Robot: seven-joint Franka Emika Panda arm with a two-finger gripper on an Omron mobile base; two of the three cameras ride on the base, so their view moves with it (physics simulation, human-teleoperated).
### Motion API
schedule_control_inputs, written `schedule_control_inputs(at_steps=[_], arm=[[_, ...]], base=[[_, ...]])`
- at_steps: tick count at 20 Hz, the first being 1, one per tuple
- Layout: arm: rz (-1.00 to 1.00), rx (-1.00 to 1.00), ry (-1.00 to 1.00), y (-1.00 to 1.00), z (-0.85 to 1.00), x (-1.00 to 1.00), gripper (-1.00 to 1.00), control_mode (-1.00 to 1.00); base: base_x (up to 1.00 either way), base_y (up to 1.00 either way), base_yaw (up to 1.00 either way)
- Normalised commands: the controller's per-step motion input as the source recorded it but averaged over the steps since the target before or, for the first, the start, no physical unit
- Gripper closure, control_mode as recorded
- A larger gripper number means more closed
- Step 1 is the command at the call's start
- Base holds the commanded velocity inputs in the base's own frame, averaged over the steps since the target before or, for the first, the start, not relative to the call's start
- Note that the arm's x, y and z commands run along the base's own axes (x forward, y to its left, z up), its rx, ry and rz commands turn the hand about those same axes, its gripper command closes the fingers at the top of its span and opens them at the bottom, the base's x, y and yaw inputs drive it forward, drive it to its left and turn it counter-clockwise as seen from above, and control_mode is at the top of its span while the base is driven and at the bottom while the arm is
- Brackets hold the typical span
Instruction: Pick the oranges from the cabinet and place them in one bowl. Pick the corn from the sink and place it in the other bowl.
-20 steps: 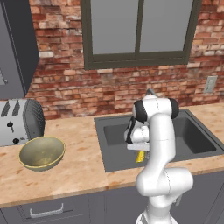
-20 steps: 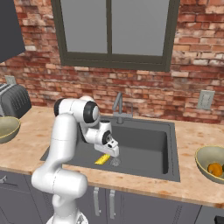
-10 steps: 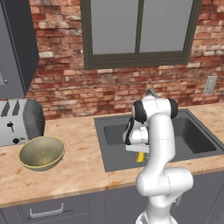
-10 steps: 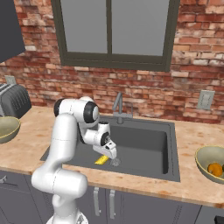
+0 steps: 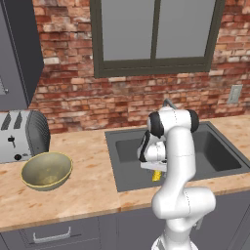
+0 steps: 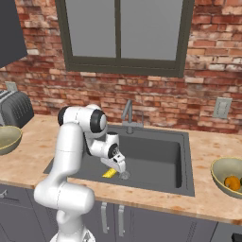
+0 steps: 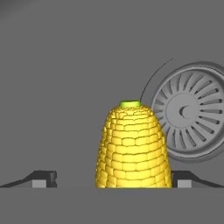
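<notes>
Oranges already sit in one bowl, and my jaws hang wide apart around the corn in the sink, other bowl still empty.

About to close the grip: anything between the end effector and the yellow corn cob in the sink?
Nothing visible. The yellow corn cob lies on the dark grey sink floor between the open end effector fingertips, beside the round drain.

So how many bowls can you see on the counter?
2. One bowl sits left of the sink, by the toaster. The other bowl sits right of the sink with fruit inside. More could be hidden out of view.
</notes>
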Motion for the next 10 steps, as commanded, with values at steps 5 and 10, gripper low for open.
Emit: schedule_control_inputs(at_steps=[5,10], arm=[[0.00,0.00,0.00,0.00,0.00,0.00,-1.00,-1.00],[0.00,0.00,0.00,0.00,0.00,0.00,-1.00,-1.00]], base=[[0.00,0.00,0.00],[0.00,0.00,0.00]])
